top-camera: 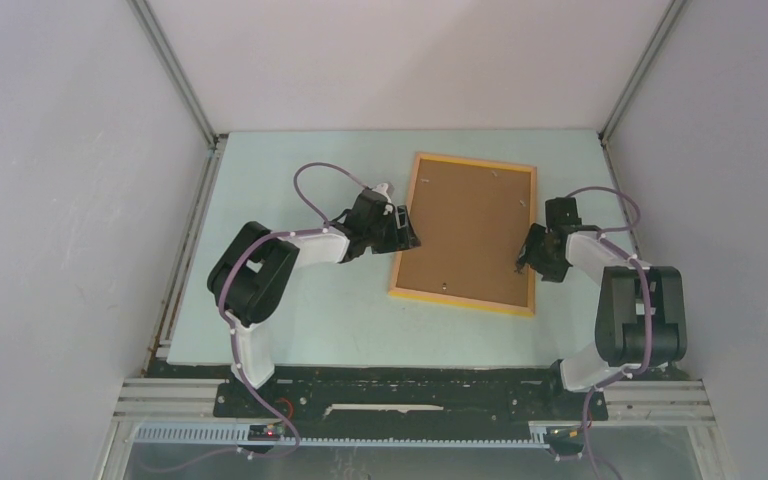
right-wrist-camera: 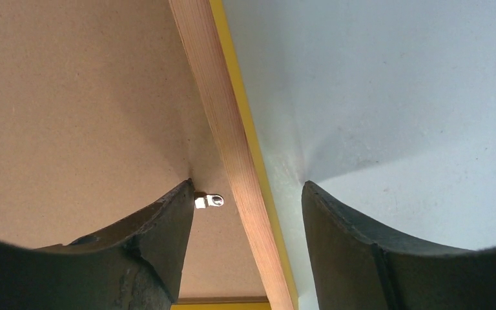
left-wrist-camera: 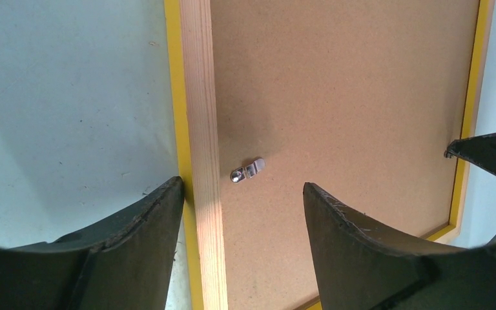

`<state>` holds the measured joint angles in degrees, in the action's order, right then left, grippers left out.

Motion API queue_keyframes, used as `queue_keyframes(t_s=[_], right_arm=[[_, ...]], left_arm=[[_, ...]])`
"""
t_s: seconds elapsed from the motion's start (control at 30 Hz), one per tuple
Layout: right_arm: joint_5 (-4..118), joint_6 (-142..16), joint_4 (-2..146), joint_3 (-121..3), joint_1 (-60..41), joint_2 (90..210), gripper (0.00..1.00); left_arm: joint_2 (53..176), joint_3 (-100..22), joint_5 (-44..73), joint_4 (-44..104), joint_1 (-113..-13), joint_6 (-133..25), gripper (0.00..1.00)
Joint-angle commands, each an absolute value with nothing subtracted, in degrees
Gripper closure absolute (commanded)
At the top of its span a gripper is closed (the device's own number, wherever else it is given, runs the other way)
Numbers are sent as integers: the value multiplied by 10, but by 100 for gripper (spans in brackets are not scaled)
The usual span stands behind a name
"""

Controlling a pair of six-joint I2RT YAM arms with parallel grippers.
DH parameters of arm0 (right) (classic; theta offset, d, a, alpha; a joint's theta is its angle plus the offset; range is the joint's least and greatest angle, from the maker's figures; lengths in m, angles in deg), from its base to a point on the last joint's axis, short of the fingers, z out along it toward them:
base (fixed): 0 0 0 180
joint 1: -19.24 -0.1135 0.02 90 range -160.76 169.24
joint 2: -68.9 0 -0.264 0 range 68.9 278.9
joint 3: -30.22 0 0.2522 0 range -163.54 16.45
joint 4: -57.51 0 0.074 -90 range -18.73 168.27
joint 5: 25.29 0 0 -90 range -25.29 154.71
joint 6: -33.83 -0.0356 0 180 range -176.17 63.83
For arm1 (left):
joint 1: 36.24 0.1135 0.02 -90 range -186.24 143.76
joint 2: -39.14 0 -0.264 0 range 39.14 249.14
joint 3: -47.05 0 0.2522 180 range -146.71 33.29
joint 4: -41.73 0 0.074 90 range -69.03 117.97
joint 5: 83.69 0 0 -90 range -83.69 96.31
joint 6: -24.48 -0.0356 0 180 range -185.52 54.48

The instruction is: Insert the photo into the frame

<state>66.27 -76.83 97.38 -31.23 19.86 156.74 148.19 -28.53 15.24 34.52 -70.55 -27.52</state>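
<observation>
The frame (top-camera: 463, 299) lies back side up on the table, thin yellow-orange wood, with the plain brown backing board (top-camera: 470, 225) set inside it. The photo is hidden. My left gripper (top-camera: 407, 232) is open over the frame's left rail (left-wrist-camera: 200, 97), its jaws astride the rail, near a small metal turn clip (left-wrist-camera: 247, 172). My right gripper (top-camera: 526, 255) is open over the right rail (right-wrist-camera: 223, 116). Its left fingertip (right-wrist-camera: 181, 200) touches another clip (right-wrist-camera: 210, 201). Both grippers are empty, as the left wrist view (left-wrist-camera: 243, 194) and the right wrist view (right-wrist-camera: 247, 194) show.
The pale green table (top-camera: 300, 320) sits inside white walls with aluminium corner posts (top-camera: 175, 70). The frame lies right of centre, its right rail well in from the table's right edge (top-camera: 620, 190). The right gripper's finger (left-wrist-camera: 491, 155) shows at the right of the left wrist view.
</observation>
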Motion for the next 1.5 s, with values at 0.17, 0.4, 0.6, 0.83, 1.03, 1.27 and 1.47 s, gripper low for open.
queue_keyframes(t_s=[0.17, 0.4, 0.6, 0.83, 1.03, 1.27, 1.47], right_arm=[[692, -765, 981, -331, 171, 1586, 23], [693, -761, 993, -323, 168, 1547, 21], [689, -765, 1007, -313, 168, 1529, 21], [680, -771, 991, -288, 174, 1514, 27], [680, -773, 980, -293, 175, 1532, 32], [708, -779, 973, -306, 174, 1562, 32], [709, -795, 953, -307, 181, 1573, 38]], left_arm=[[1476, -278, 175, 373, -707, -268, 32], [1475, -276, 178, 375, -707, -269, 32], [1473, -276, 178, 375, -707, -269, 33], [1470, -273, 177, 378, -706, -269, 33], [1471, -272, 179, 380, -706, -268, 33], [1471, -272, 180, 381, -706, -268, 34], [1468, -267, 180, 386, -706, -267, 34]])
